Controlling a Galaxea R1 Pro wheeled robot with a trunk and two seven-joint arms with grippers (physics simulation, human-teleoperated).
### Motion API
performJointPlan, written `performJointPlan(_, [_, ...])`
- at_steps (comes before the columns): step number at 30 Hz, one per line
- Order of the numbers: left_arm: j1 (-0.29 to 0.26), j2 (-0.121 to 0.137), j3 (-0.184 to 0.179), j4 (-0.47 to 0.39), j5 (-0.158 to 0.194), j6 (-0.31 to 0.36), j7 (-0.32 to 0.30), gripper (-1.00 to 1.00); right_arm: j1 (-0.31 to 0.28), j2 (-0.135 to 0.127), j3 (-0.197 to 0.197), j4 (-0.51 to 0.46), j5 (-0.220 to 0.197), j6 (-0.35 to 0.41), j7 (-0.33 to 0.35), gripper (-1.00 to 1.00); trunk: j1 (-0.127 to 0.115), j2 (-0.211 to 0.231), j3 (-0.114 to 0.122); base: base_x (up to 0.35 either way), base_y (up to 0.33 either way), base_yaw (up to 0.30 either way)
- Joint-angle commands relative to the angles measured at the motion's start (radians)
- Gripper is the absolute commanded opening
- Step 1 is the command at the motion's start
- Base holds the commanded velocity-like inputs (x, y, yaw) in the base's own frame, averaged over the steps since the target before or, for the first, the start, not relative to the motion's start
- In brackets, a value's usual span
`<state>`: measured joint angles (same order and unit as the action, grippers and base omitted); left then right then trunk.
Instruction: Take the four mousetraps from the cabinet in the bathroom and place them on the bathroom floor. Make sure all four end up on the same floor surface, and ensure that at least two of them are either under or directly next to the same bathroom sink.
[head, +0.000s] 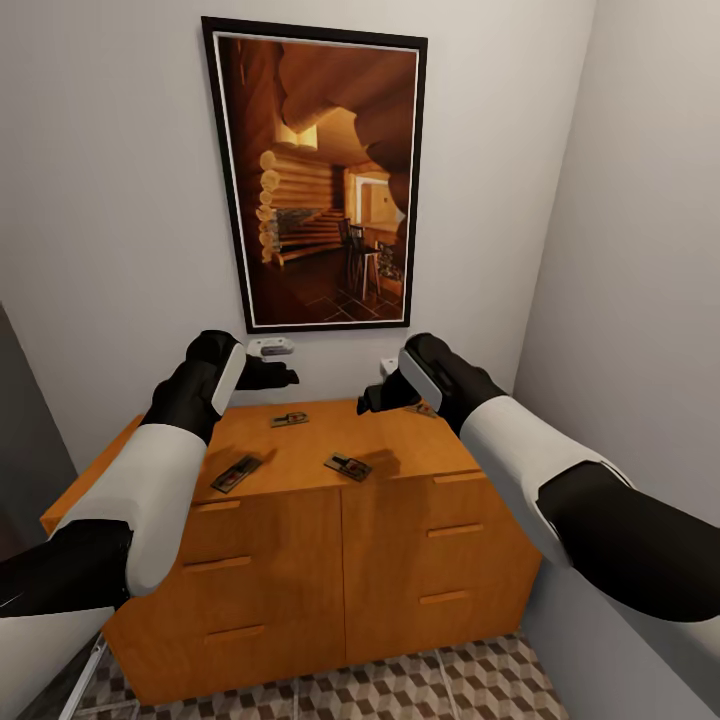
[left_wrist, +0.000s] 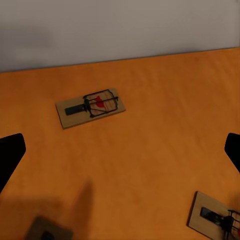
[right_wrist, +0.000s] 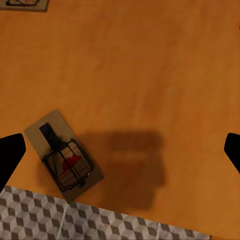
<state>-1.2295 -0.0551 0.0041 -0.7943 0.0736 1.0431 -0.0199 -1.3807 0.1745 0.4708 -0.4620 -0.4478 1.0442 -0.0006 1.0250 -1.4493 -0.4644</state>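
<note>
Head view has me over the cabinet (head: 300, 520), both sets of jaws spread wide and empty, and the mousetrap (head: 348, 466) by the front edge lies nearer my right gripper (head: 375, 398), its long axis running diagonally between the fingertips.

Four small flat brown wooden mousetraps with dark wire parts lie flat on the low orange-brown wooden cabinet (head: 300, 520) top: one near the wall (head: 289, 419), one front-left (head: 236, 473), one front-centre (head: 348, 466), one back-right. Cube-patterned tiled bathroom floor (head: 420, 685) lies below.
</note>
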Motion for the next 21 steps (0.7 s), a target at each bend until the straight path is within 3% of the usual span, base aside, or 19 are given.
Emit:
performJointPlan(1, [-0.001, 0.0, 0.0, 0.0, 0.006, 0.004, 0.002, 1.0, 0.0, 0.0, 0.002, 0.001, 0.0, 0.003, 0.001, 1.0, 0.0, -0.001, -0.001, 0.0, 0.0, 0.0])
performJointPlan(12, [-0.001, 0.0, 0.0, 0.002, 0.006, 0.003, 0.002, 1.0, 0.003, 0.0, 0.007, 0.002, 0.006, 0.003, 0.024, 1.0, 0.0, -0.001, -0.001, 0.0, 0.0, 0.0])
performJointPlan(14, [-0.001, -0.011, 0.003, 0.013, 0.008, 0.001, 0.0, 1.0, 0.003, -0.011, -0.005, -0.009, 0.019, 0.003, 0.035, 1.0, 0.0, -0.001, -0.001, 0.0, 0.0, 0.0])
performJointPlan(21, [-0.002, -0.006, 0.002, 0.027, 0.01, 0.002, 0.0, 1.0, 0.005, -0.042, -0.032, 0.001, 0.066, 0.003, 0.054, 1.0, 0.0, -0.001, -0.001, 0.0, 0.0, 0.0])
